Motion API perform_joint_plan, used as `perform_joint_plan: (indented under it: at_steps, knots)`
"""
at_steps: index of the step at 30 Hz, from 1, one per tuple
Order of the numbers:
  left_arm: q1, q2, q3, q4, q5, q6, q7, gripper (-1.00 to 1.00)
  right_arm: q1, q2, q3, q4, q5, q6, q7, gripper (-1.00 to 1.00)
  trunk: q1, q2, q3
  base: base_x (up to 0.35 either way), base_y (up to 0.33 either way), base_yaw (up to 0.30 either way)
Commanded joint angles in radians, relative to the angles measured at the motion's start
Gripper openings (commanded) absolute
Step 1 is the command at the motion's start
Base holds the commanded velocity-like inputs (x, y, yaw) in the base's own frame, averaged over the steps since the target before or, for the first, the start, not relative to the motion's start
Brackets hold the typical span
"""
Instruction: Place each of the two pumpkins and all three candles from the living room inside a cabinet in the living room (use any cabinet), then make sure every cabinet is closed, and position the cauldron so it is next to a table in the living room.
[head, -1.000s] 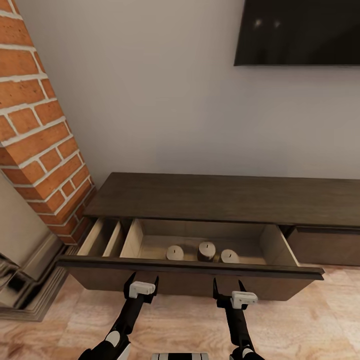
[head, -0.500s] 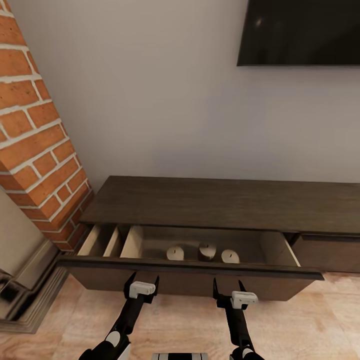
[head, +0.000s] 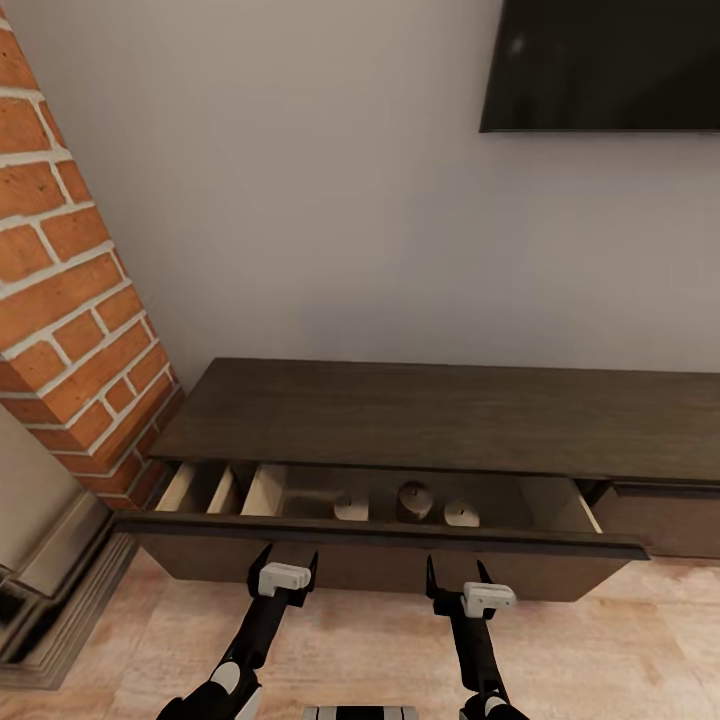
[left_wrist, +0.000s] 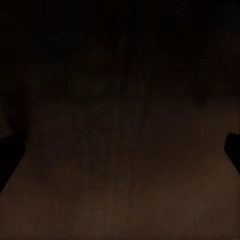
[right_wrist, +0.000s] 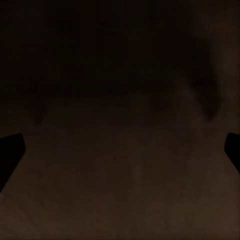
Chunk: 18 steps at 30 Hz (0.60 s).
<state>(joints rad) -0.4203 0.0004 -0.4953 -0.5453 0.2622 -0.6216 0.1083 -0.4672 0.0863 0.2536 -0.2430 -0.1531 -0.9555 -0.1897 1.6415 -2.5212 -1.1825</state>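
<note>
The long dark brown cabinet (head: 430, 415) stands against the wall with its left drawer (head: 380, 552) partly pulled out. Three grey-beige candles (head: 414, 499) stand in the drawer's pale interior, partly hidden behind the drawer front. My left gripper (head: 288, 556) and right gripper (head: 456, 568) are both open, their fingertips against the drawer's dark front panel. In the left wrist view the dark wood front (left_wrist: 120, 100) is very close, with a fingertip (left_wrist: 10, 155) at the edge; the right wrist view shows that front (right_wrist: 120, 150) just as close. The pumpkins, the cauldron and the table are out of view.
A red brick column (head: 60, 300) and a metallic fireplace surround (head: 40, 540) stand at the left. A black TV (head: 600, 60) hangs on the wall above. The neighbouring drawer (head: 665, 520) at the right is shut. Pale wood floor (head: 620, 650) lies below the cabinet.
The drawer has slid further into the cabinet, so less of its inside shows. The view has moved forward with it; both grippers stay on the front panel.
</note>
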Motion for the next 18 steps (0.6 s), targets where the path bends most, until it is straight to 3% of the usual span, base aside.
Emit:
perform_joint_plan:
  at_steps: [1,18]
  knots:
    - [-0.001,0.001,-0.008,0.0,0.005,-0.004,0.011,1.0,-0.001,0.0,0.009,0.001,-0.01,-0.003,-0.003,1.0,0.0,0.0,-0.001,0.087,0.0,0.0]
    - [-0.001,0.001,-0.008,-0.001,0.005,-0.004,0.011,1.0,-0.001,0.0,0.009,0.001,-0.01,-0.003,-0.002,1.0,0.0,0.0,-0.001,0.037,0.0,0.0]
